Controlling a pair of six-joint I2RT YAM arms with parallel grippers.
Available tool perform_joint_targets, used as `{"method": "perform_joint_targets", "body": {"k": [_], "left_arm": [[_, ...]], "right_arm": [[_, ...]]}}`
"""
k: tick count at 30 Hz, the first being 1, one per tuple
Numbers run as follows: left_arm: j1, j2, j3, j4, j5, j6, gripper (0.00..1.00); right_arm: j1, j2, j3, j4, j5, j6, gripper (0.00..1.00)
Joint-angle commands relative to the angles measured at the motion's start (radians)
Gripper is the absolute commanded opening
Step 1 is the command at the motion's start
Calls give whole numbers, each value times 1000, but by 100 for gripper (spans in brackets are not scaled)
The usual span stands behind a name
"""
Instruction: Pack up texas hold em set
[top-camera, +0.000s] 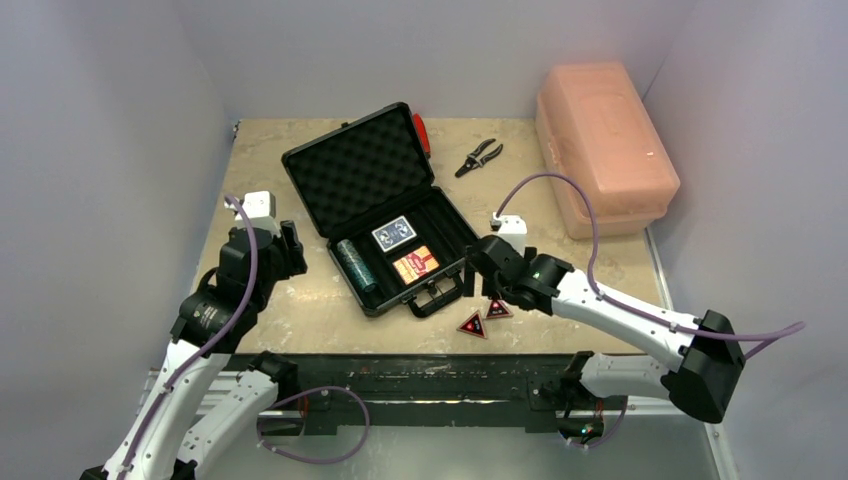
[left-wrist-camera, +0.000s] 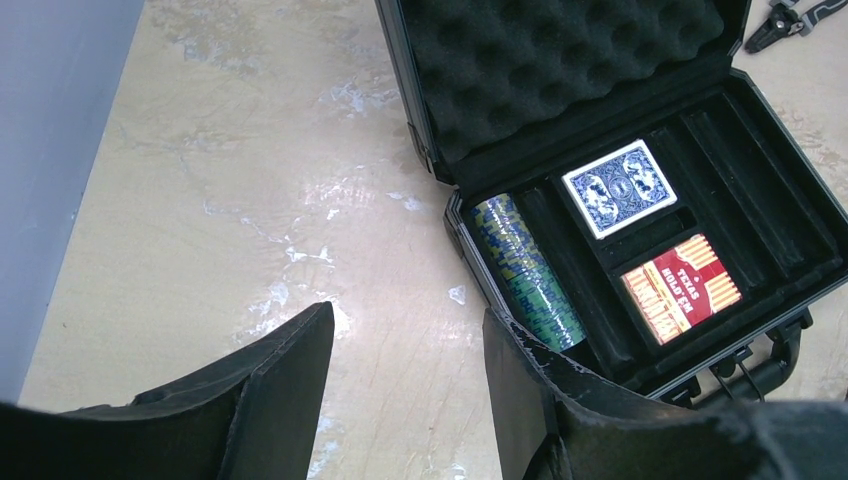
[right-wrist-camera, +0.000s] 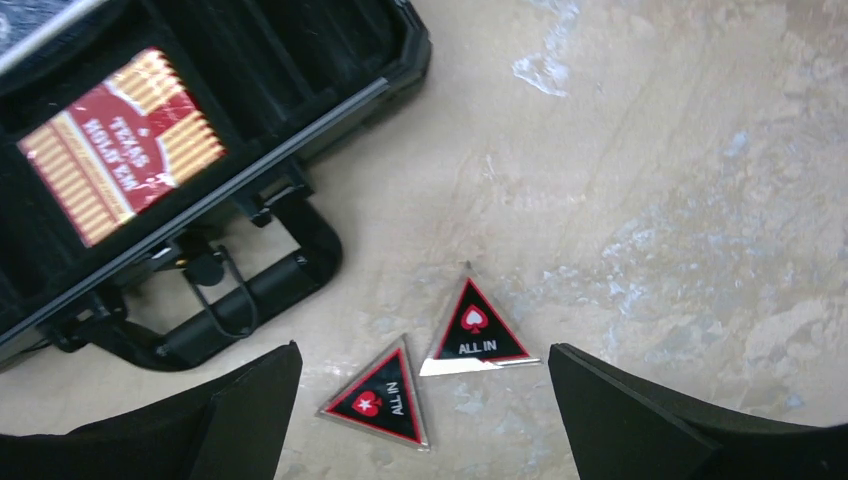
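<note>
The black briefcase (top-camera: 345, 175) lies open mid-table, foam lid tilted back. Inside it sit a teal chip roll (top-camera: 355, 264) (left-wrist-camera: 528, 270), a blue card deck (top-camera: 394, 234) (left-wrist-camera: 618, 187) and an orange-red deck (top-camera: 415, 265) (left-wrist-camera: 682, 287) (right-wrist-camera: 120, 145). Two red-black "ALL IN" triangles (top-camera: 484, 316) (right-wrist-camera: 378, 395) (right-wrist-camera: 475, 325) lie flat on the table just in front of the case's handle (right-wrist-camera: 250, 295). My right gripper (right-wrist-camera: 425, 400) hovers open right over the triangles, which lie between its fingers. My left gripper (left-wrist-camera: 405, 375) is open and empty above bare table, left of the case.
A large pink plastic box (top-camera: 603, 145) stands at the back right. Pliers (top-camera: 480, 157) lie behind the case, and a red-handled tool (top-camera: 422, 133) pokes out behind the lid. Grey walls close in the table on three sides.
</note>
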Motion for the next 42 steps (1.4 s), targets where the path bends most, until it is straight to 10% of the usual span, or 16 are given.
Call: {"method": "perform_joint_targets", "body": {"k": [1, 42], "left_arm": [[9, -1, 30, 14, -22, 6, 56], [9, -1, 35, -4, -49, -3, 56]], "right_arm": [[-48, -20, -51, -13, -35, 66, 99], [-161, 178, -155, 41, -121, 311, 86]]}}
